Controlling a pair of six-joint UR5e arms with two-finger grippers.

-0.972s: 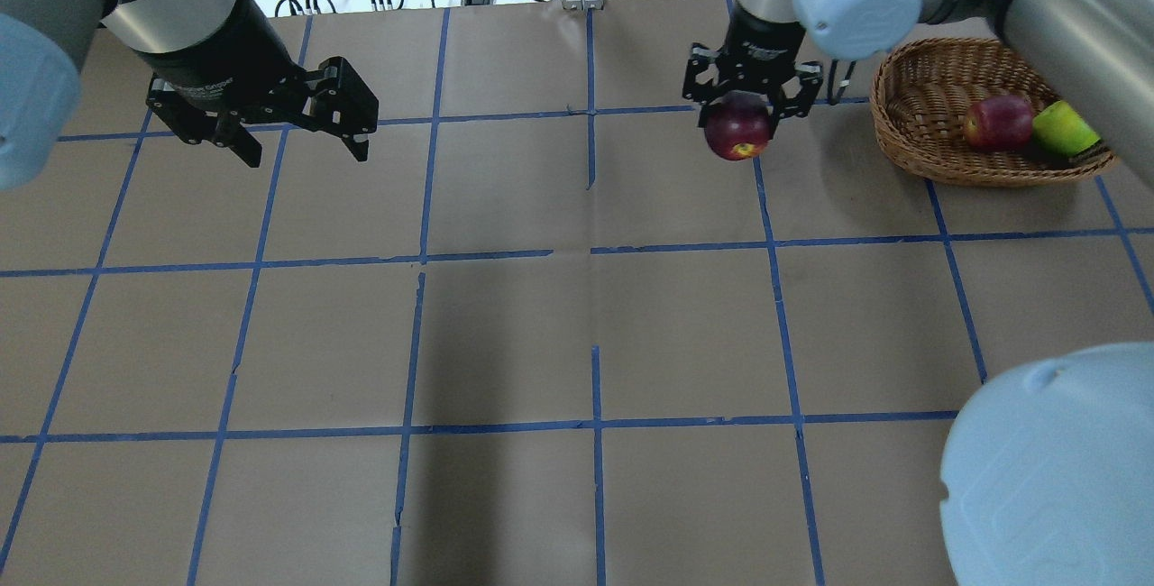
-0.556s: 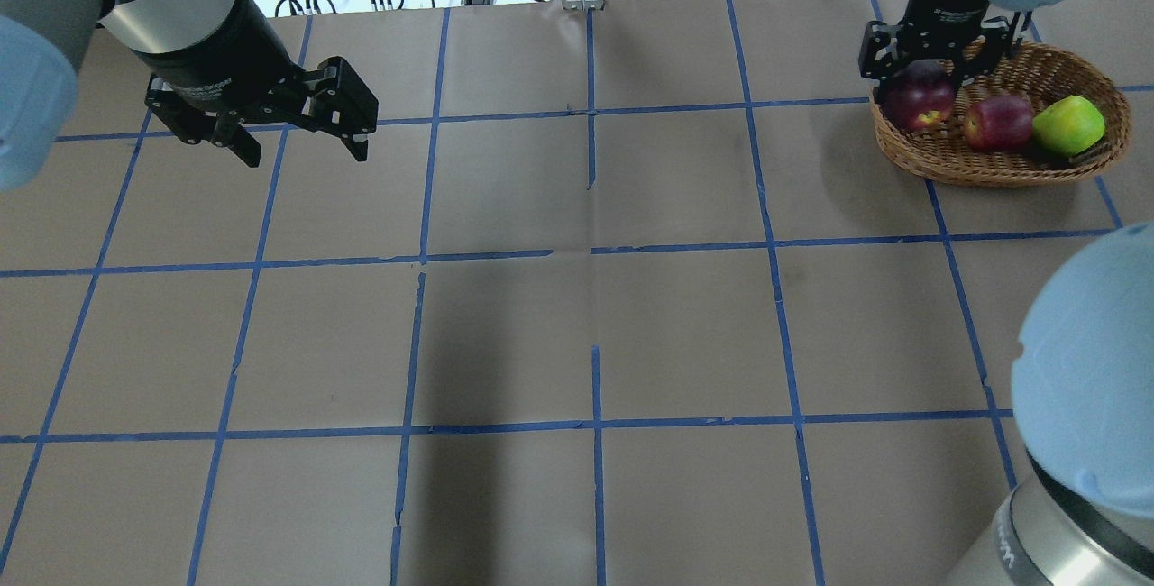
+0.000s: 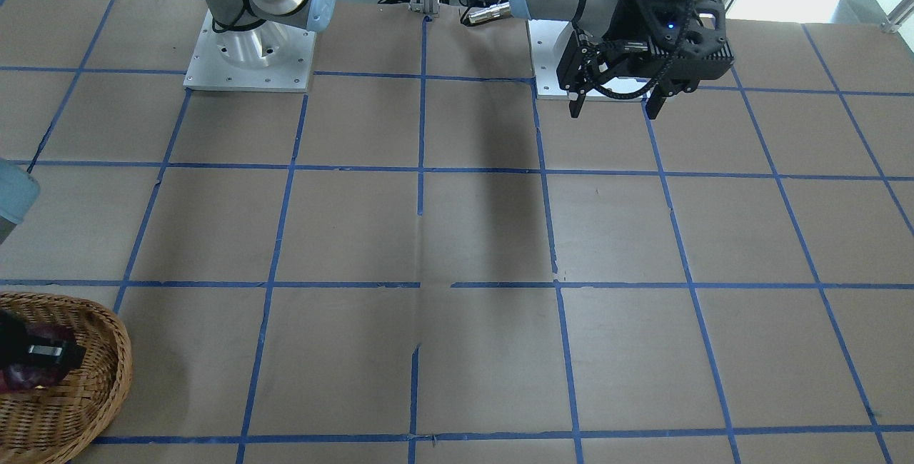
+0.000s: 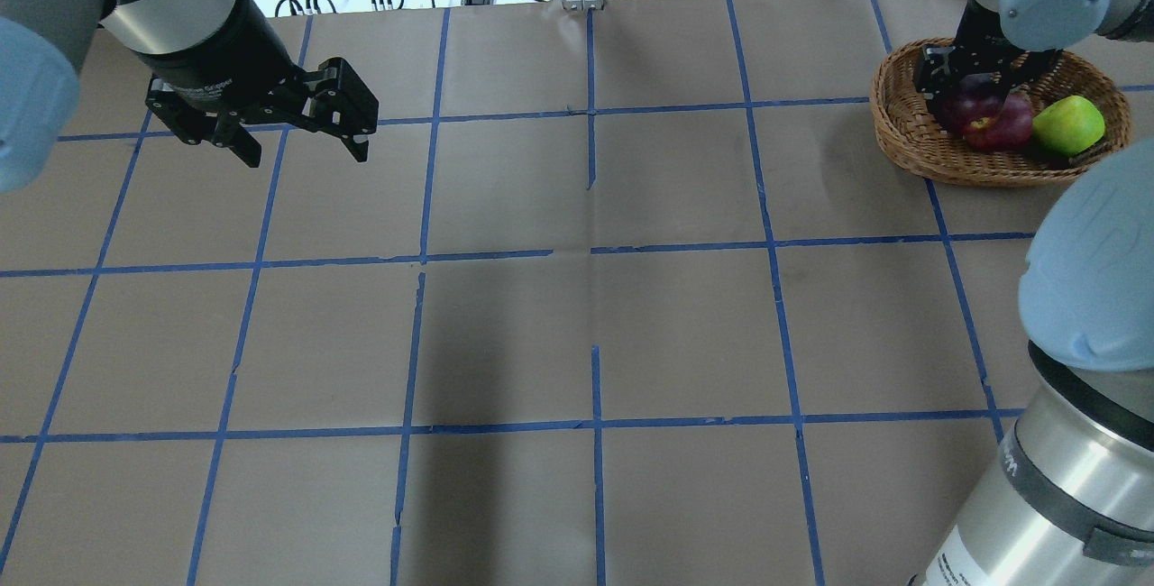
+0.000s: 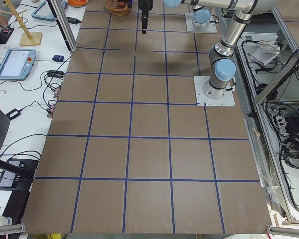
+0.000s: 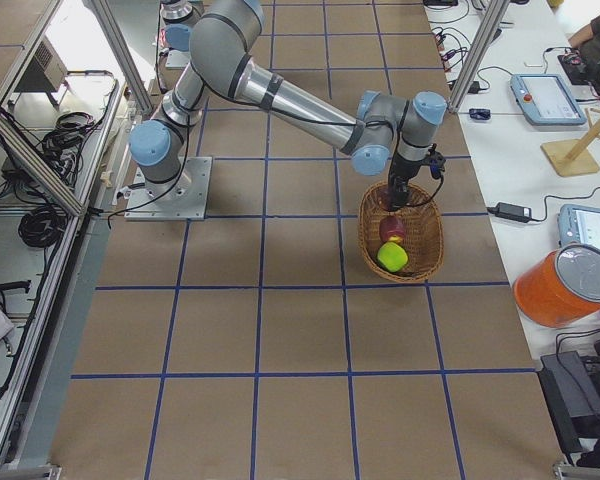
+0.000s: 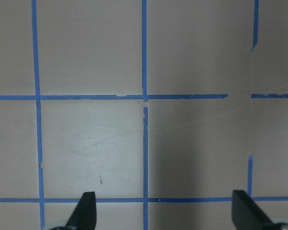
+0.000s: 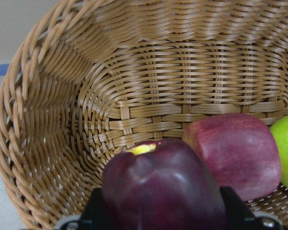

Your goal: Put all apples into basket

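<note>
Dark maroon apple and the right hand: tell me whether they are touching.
Touching. The right wrist view shows the dark maroon apple wedged between the fingers of the right hand, both flush against the apple's sides.

**Taped table carrying a basket and two mounting plates**

The table [image 4: 685, 334] is lying under a cover of brown paper. Blue tape [image 4: 505, 428] is running across it in straight lines, dividing it into a grid of large squares. A few of the lines are stopping short near the middle. A wicker basket [image 4: 911, 149] is sitting directly on the paper, toward the far right corner in the overhead view, with a tape line meeting its left rim. Two square metal mounting plates are lying flat on the robot's side, the right plate [image 3: 285, 71] and the left plate [image 3: 550, 78], well apart from the basket. A soft shadow [image 4: 451, 370] is falling across the middle squares.
</note>
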